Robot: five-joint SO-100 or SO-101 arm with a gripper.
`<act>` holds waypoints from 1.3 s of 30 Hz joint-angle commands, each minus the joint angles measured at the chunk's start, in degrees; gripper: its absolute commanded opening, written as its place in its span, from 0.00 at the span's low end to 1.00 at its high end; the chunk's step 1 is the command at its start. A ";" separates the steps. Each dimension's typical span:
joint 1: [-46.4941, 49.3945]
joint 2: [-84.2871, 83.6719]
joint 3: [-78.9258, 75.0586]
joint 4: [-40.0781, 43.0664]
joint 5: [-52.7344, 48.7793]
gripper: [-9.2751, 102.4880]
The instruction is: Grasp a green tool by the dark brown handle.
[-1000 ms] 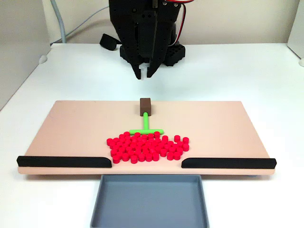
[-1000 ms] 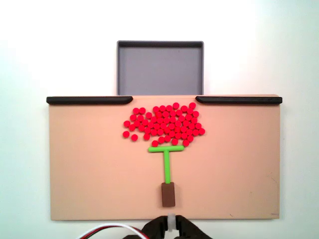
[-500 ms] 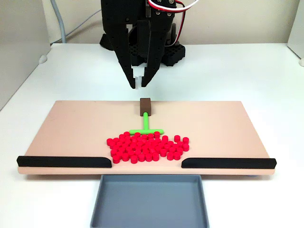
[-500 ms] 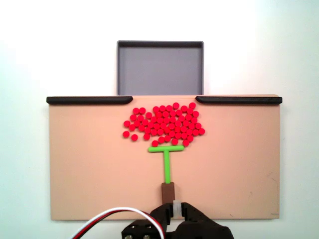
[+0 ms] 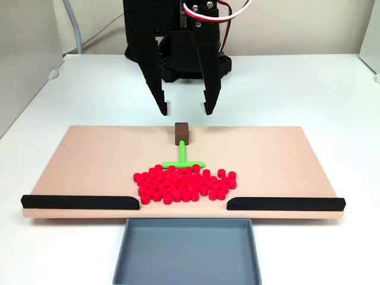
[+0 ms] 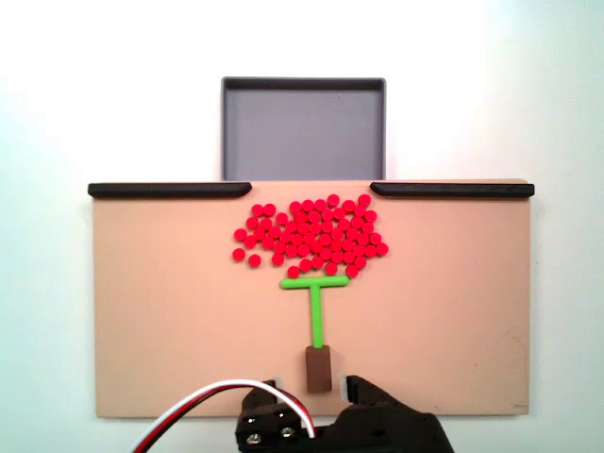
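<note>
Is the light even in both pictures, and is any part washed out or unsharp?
In the fixed view from the front, the light is soft: the gripper and the dark brown handle look sharp, with only faint shadows on the board. In the fixed view from above, the white table is overexposed, almost without texture, while the green tool stays clear.

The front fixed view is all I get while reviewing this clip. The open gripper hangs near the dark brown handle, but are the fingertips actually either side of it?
Observer: Seen from above, the gripper has one fingertip on each side of the dark brown handle, gaps on both.
Operator: Is the green tool straight?
Observer: Yes, the green tool has its stem square to the board's long edges.
Operator: Is the crossbar against the red cylinders?
Observer: It meets the nearest red cylinders.
</note>
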 commanded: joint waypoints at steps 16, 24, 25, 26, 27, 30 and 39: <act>0.88 -4.39 -1.85 -3.52 -2.29 0.25; -0.09 -4.39 -1.85 -3.60 0.35 0.24; -0.26 -4.39 -1.85 -3.60 1.05 0.24; -0.53 -4.48 -1.85 -3.60 1.67 0.24; -0.62 -4.57 -1.85 -3.60 1.93 0.23; -0.97 -5.01 -1.85 -3.60 2.55 0.23; -1.23 -5.71 -1.85 -3.60 2.72 0.22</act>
